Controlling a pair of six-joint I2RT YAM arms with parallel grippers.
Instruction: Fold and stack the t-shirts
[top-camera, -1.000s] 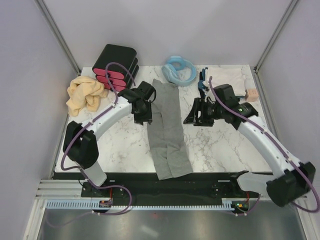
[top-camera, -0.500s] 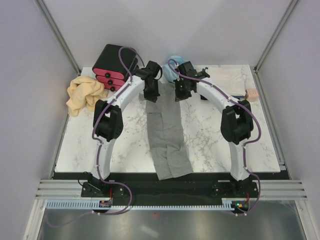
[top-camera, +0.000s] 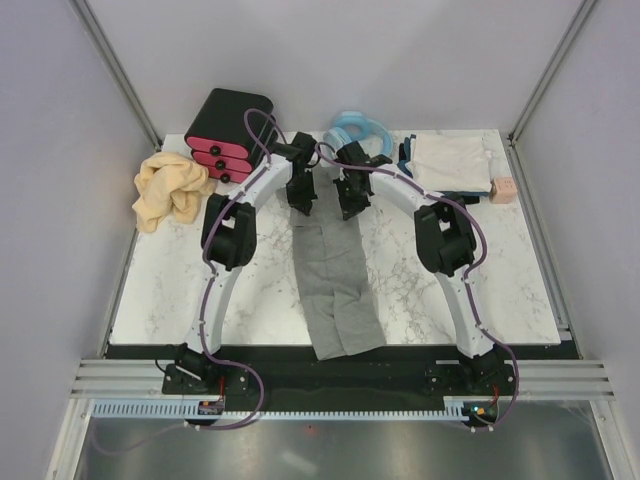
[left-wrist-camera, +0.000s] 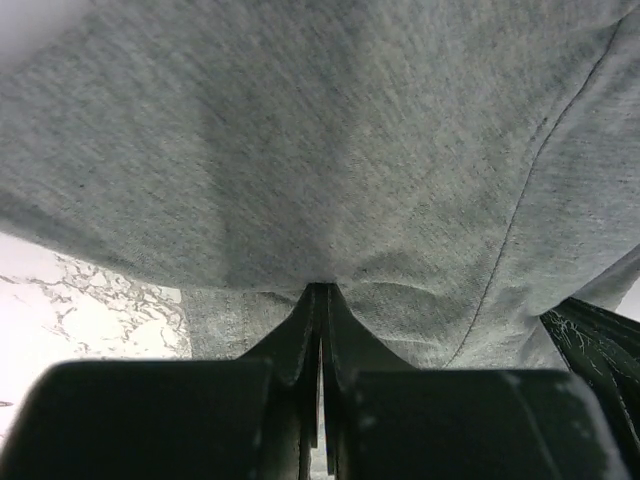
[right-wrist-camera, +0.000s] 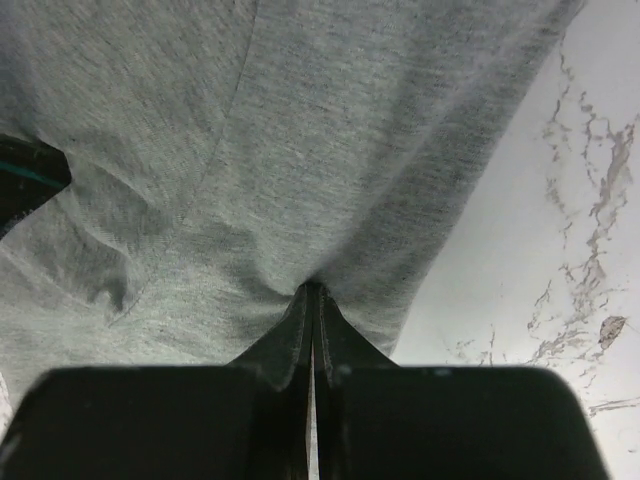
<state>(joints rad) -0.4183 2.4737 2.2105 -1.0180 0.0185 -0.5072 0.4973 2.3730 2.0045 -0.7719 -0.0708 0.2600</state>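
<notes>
The heather-grey t-shirt (top-camera: 335, 290) lies as a long folded strip down the middle of the marble table, its near end hanging over the front edge. My left gripper (top-camera: 301, 197) and right gripper (top-camera: 350, 202) are side by side at its far end. In the left wrist view the left gripper (left-wrist-camera: 318, 292) is shut on grey cloth (left-wrist-camera: 350, 150). The right gripper (right-wrist-camera: 312, 290) pinches the same shirt (right-wrist-camera: 300, 150) in the right wrist view. A tan-yellow t-shirt (top-camera: 170, 190) lies crumpled at the left. A folded whitish t-shirt (top-camera: 450, 160) rests on dark ones (top-camera: 404, 155) at the back right.
A black box with pink drawers (top-camera: 225, 135) stands at the back left. A light-blue coiled hose (top-camera: 356, 128) lies at the back centre. A small pinkish block (top-camera: 502, 190) sits by the right edge. Both forearms stretch over the table on either side of the grey strip.
Both arms swung from the sides of the grey shirt to its far end and shut on it. Since half a second ago they have moved slightly nearer and closer together.
</notes>
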